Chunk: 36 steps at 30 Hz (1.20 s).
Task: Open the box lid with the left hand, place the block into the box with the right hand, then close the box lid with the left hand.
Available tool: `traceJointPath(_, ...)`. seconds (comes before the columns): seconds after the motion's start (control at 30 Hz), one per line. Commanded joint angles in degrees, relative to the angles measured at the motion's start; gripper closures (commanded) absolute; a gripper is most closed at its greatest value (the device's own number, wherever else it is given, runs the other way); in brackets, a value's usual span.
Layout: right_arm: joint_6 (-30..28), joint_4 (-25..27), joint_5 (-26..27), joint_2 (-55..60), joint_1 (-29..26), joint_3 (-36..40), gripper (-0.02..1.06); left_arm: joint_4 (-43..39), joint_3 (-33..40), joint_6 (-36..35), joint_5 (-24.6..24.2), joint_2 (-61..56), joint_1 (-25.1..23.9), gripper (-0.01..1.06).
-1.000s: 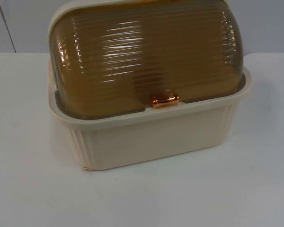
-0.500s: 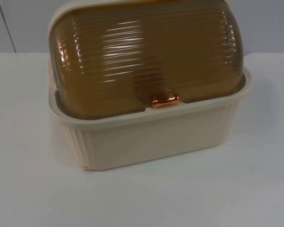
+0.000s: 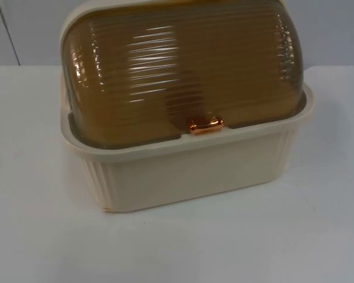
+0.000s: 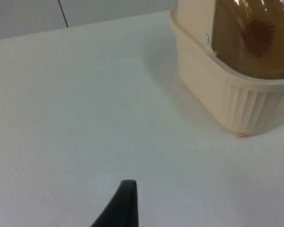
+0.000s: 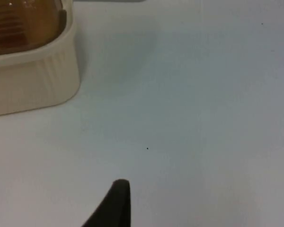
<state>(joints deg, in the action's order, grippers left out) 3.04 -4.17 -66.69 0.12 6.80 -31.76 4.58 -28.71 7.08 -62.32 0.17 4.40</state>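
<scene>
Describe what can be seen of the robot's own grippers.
Of each gripper a single black fingertip can be seen: the left gripper's fingertip and the right gripper's fingertip. Both are matte, unmarked, slim and curved, tapering to a rounded tip, above the white table.

The right pincer (image 5: 114, 208) hangs over bare white bench (image 5: 189, 118), with one black fingertip (image 5: 116, 201) visible above the surface and touching nothing. Well apart from it stands a cream box (image 5: 33, 82) with a ribbed side wall and a rounded corner, resting on the bench. An amber, see-through ribbed lid (image 5: 21, 23) sits down inside the box's rim. A faint shadow lies on the bench beside the box.
</scene>
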Motion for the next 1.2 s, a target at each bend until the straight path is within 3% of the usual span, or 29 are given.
traceJointPath(0.0,0.4,-0.2,2.6,-0.1,-0.3,0.2,0.06,-0.7,0.4,-1.0,0.5,-0.2,0.2,0.02)
traceJointPath(0.33,0.6,0.2,2.4,-0.1,-0.3,0.4,0.06,-1.0,0.4,-1.4,0.5,-0.2,0.2,0.02)
traceJointPath(0.5,0.6,-0.2,6.1,-0.1,-0.3,1.4,0.06,-1.0,0.4,-1.4,0.5,-0.2,0.2,0.02)
traceJointPath(1.17,-0.9,0.1,4.9,-0.1,-0.3,2.4,0.06,-1.0,0.4,-1.4,0.6,-0.2,0.2,0.02)
